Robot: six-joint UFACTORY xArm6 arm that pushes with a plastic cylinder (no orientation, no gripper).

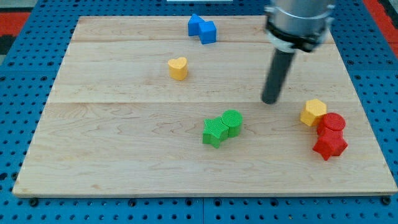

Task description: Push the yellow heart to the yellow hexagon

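The yellow heart [178, 68] lies on the wooden board toward the view's upper middle-left. The yellow hexagon [313, 112] lies at the view's right, touching the red blocks below it. My tip [270, 100] rests on the board between them, much nearer the hexagon, about a block's width to its left and slightly above. The tip is far to the right of the heart and touches no block.
A red cylinder [331, 122] and a red star [329, 145] sit just below-right of the hexagon. A green star [215, 131] and green cylinder [232, 121] sit at mid-board. Two blue blocks [202, 28] lie at the top edge. The board [93, 155] ends near the red blocks.
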